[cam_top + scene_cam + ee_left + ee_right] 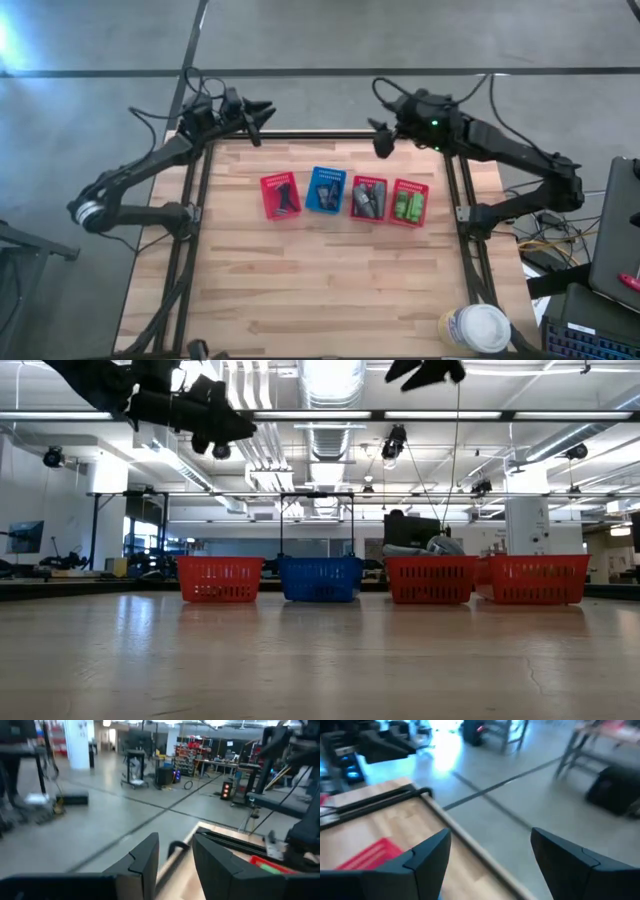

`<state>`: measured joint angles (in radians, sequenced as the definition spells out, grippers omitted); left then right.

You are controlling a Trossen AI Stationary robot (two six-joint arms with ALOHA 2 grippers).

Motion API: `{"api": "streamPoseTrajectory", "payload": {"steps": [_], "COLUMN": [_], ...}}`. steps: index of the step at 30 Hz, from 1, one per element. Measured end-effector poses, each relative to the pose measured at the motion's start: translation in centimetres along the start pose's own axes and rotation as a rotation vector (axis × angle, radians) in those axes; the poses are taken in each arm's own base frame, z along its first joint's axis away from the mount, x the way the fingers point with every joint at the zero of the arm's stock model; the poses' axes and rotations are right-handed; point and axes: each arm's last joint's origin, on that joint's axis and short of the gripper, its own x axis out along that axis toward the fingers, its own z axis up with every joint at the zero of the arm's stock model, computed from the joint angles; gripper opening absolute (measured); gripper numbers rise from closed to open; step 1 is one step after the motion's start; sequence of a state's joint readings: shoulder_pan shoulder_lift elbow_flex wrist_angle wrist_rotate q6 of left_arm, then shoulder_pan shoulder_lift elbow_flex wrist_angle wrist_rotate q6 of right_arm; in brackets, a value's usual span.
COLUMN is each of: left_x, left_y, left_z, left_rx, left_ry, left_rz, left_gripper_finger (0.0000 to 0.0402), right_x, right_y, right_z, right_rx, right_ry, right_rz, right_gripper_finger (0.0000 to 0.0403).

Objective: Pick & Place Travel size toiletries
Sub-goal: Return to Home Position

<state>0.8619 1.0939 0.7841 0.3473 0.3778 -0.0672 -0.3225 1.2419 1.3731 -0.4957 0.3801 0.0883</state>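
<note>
Hanging above the far left corner of the counter (pixel 300 300), the left gripper (pixel 258 118) has its fingers (pixel 145 862) a little apart, with nothing between them. The right gripper (pixel 381 137) hangs over the far edge toward the right side, its fingers (pixel 427 857) spread wide and likewise empty. Both are raised well clear of the four slotted baskets, which stand in a row across the far part of the counter.

From left to right, the first red basket (pixel 220 580) holds what look like thin dark pieces (pixel 285 197), though they are too small to tell apart. The blue basket (pixel 320 580) just beside it carries a mix of dark and grey items (pixel 326 193). The second red basket (pixel 430 580) has the grey tubes (pixel 367 200), and the third red basket (pixel 535 580), touching or nearly touching it, holds the green tubes (pixel 409 204). A white-lidded jar (pixel 477 328) stands at the counter's near right corner, well apart from the baskets.
</note>
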Motion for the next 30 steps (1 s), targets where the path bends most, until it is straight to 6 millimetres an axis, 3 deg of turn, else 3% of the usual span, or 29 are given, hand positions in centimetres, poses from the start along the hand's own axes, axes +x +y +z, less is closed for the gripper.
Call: {"api": "streamPoseTrajectory", "payload": {"steps": [7, 14, 24, 30], "left_x": [-1.0, -2.3, -3.5, -6.5], "left_y": [-0.4, -1.1, -1.5, -2.5], "left_z": [1.9, 3.0, 2.2, 1.0], "left_rx": [0.11, 0.098, 0.094, 0.09], "left_ry": [-0.064, -0.097, -0.101, -0.089], "left_rz": [0.03, 0.022, 0.056, 0.052], "left_gripper_finger": [0.0129, 0.0129, 0.0129, 0.013], "right_x": [-3.4, -5.9, -6.1, -5.2], "right_y": [-0.4, -1.5, -1.5, -1.2], "right_z": [2.3, 2.3, 2.3, 2.1], "right_rx": [-0.118, -0.11, -0.104, -0.115], "right_ry": [-0.066, -0.055, -0.06, -0.038], "right_rz": [-0.065, -0.074, -0.072, -0.073], "right_gripper_finger": [0.0251, 0.0238, 0.0221, 0.0225]}}
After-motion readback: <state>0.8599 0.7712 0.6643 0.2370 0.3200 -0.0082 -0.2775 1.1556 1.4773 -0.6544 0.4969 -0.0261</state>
